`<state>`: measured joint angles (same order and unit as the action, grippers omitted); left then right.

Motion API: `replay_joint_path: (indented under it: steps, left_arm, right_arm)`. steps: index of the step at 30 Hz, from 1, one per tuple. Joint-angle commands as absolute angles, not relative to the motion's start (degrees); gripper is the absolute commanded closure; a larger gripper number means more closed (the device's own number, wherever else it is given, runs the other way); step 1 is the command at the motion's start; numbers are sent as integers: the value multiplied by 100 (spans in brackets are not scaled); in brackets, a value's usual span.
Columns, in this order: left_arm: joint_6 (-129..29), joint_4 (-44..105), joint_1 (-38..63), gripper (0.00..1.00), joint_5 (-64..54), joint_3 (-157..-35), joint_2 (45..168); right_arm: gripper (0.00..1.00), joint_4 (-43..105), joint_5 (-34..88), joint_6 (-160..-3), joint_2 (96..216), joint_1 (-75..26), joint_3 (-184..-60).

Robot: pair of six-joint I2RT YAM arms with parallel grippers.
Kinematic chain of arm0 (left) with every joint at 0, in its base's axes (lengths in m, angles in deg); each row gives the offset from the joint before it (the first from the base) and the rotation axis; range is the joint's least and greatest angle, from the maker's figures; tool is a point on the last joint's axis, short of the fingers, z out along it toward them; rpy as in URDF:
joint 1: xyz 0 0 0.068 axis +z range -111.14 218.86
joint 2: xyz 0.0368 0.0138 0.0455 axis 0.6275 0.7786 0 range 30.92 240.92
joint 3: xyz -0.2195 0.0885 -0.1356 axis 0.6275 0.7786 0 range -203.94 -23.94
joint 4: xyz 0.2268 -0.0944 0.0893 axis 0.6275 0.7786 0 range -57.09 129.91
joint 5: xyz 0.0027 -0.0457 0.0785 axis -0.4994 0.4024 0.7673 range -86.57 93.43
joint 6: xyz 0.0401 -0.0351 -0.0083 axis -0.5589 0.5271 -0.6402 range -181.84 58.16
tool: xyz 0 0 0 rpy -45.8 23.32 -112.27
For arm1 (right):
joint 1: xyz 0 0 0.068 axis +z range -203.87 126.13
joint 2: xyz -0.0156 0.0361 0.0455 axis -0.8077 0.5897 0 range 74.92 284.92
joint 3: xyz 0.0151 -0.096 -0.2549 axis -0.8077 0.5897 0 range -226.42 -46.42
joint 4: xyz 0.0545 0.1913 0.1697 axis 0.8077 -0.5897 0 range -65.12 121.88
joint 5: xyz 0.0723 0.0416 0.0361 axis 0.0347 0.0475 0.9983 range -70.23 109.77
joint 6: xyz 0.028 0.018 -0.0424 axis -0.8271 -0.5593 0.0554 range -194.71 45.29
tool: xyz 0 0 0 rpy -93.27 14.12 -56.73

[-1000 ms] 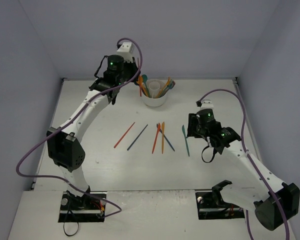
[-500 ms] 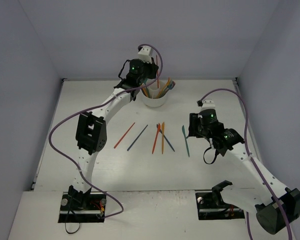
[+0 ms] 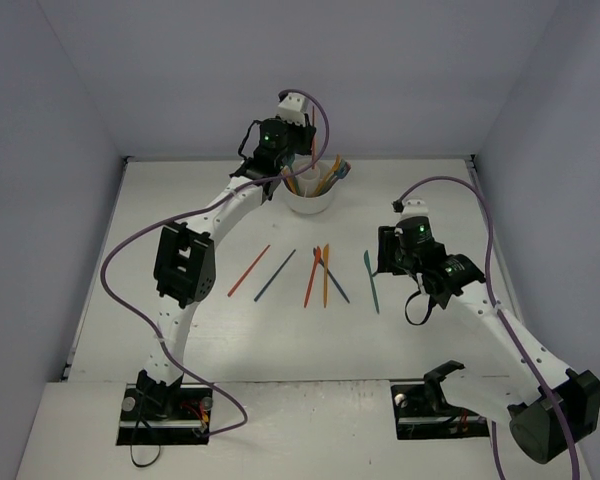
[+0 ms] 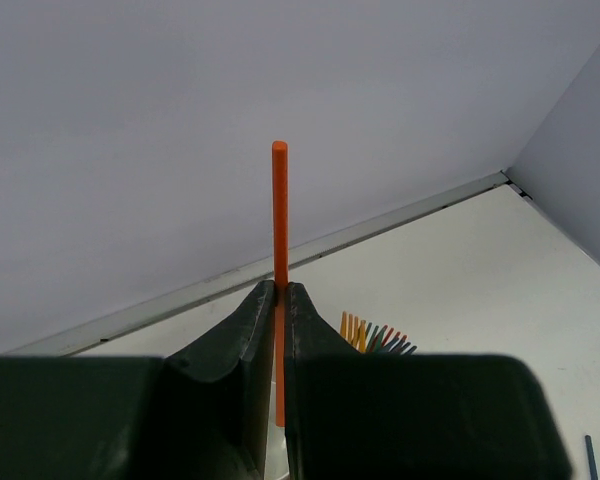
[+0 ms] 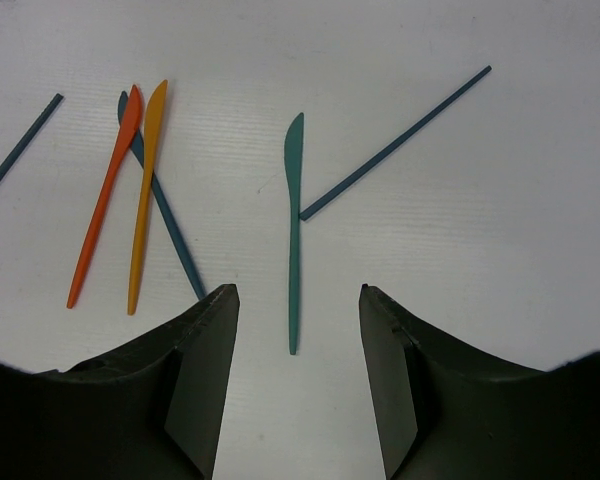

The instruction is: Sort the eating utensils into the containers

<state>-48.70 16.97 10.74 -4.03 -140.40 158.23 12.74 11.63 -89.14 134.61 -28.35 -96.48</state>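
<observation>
Eating utensils [image 3: 326, 275] in three places: loose on the white table [image 3: 280, 340], standing in the white cup [image 3: 311, 203] at the far middle, and one orange handle [image 4: 279, 200] held upright just above that cup. Left gripper [image 4: 279, 290] pressed together on the orange handle, pinching it near the middle, about half the length sticking up past the jaws. Right gripper [image 5: 295, 292] part open and empty, poised low over the teal knife [image 5: 294, 180], jaws straddling its handle end.

Likely trouble on the left: snagging the handle on the crowd standing in the cup, knocking the light cup over, or letting go over the wrong compartment; cannot tell which compartment sits beneath. On the right: thin flat plastic, hard to pinch off a flat table, apt to skid sideways or slip out; also a dark blue stick [image 5: 395, 140] ending just beside the knife, easy to drag along.

Counted: one cup. One utensil in the left grip. Seven loose on the table: one teal knife, one orange knife [image 5: 147, 190], one red-orange knife [image 5: 105, 190], one red-orange stick [image 3: 249, 270], three dark blue pieces. In the cup: several, too bunched to count.
</observation>
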Motion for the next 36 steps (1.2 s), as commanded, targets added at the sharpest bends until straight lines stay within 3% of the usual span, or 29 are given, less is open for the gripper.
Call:
replay_joint_path:
  steps: [1, 15, 18, 23, 29, 36]
  left_arm:
    - [-4979, 1067, 1083, 100, -333, -14002, 15714]
    - [-5090, 1073, 1074, 95, -193, -13325, 15617]
    - [-5111, 1094, 1066, 83, -185, -13148, 15437]
    - [-5143, 1300, 1049, 54, -14, -12785, 14825]
    - [-5212, 2169, 1019, 41, 140, -12331, 13940]
    - [-5530, 5512, 986, 32, 621, -12478, 13098]
  right_arm:
    - [51, 1386, 1090, -8799, 13522, -2899, -9844]
    - [51, 1404, 1138, -8799, 13503, -2899, -9792]
    - [51, 1413, 1141, -8799, 13461, -2908, -9792]
    - [50, 1413, 1175, -8728, 13460, -2899, -9843]
    - [50, 1402, 1225, -8680, 13449, -2908, -9948]
    - [43, 1404, 1314, -8640, 13501, -2908, -10032]
